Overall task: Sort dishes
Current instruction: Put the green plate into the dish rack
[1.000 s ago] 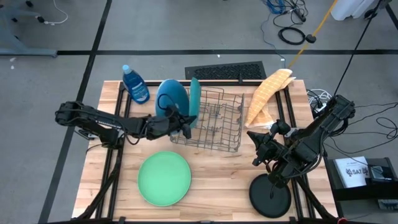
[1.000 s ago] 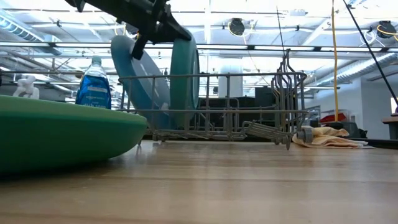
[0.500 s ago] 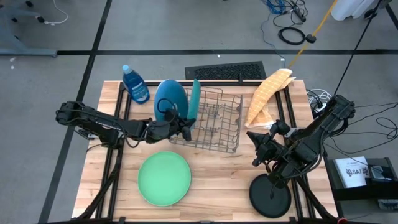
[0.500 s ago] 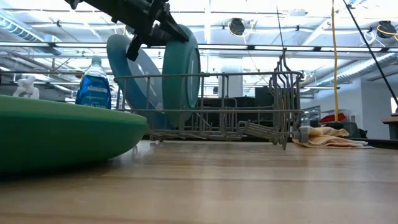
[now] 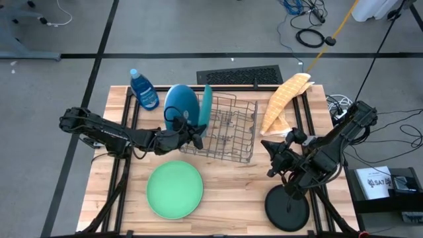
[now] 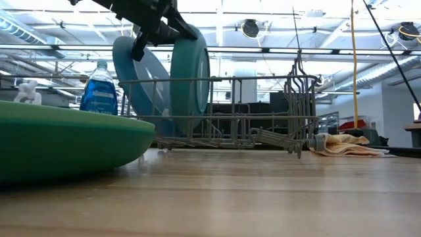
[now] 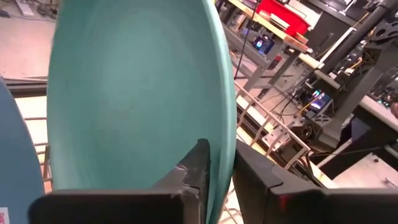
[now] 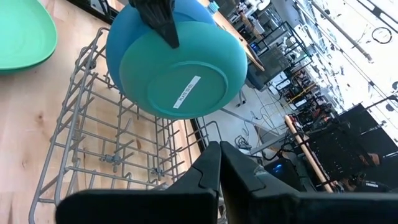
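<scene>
A teal plate [image 5: 206, 106] stands on edge at the left end of the grey wire rack [image 5: 231, 129]. It leans toward a blue plate [image 5: 180, 102], which stands just left of it. My left gripper [image 5: 198, 135] comes level from the table's left and is slightly open. Its fingers stand on either side of the teal plate's upper rim [image 7: 221, 155]. A green plate [image 5: 174, 190] lies flat on the table in front. A black plate [image 5: 287, 208] lies at the near right. My right gripper [image 5: 268, 147] hovers shut to the right of the rack, holding nothing. My left gripper has one finger [image 7: 196, 171] on the teal plate's face side and the other finger [image 7: 252, 177] on its back, at the upper near rim. I cannot tell whether either finger touches it. The plate stands on its lower rim in the rack.
A blue soap bottle [image 5: 144, 90] stands at the far left of the table. A yellow cloth [image 5: 284, 99] lies at the far right, and a black grille [image 5: 239, 76] lies behind the rack. Bare wood [image 5: 231, 192] lies between the green and black plates.
The teal plate has tipped over toward the blue plate and now shows more of its face in the low view. Its lower rim has stayed in the rack. My left gripper has stayed at the plate's upper rim.
</scene>
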Robot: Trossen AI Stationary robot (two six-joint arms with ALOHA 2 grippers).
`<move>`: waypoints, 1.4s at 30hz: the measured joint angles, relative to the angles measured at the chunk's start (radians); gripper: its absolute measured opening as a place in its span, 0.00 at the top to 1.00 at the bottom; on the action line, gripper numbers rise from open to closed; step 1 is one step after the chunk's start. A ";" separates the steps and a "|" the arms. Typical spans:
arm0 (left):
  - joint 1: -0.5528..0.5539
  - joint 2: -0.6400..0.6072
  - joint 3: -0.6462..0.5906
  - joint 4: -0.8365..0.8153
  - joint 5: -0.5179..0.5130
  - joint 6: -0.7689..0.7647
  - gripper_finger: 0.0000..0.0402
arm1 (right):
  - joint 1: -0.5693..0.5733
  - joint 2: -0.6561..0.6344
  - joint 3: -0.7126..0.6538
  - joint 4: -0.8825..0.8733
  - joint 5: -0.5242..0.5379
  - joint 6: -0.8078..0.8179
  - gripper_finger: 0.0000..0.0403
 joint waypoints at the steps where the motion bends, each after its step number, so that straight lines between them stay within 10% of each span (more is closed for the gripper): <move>1: 0.000 0.000 0.000 0.001 0.000 -0.003 0.82 | -0.003 0.000 0.000 0.002 -0.002 0.000 1.00; 27: -0.012 0.000 0.000 0.063 0.018 0.011 0.46 | -0.175 0.027 0.000 0.406 -0.242 -0.288 0.78; 42: -0.019 -0.012 0.000 0.115 0.018 0.072 0.45 | -0.227 0.083 0.000 0.537 -0.317 -0.421 0.75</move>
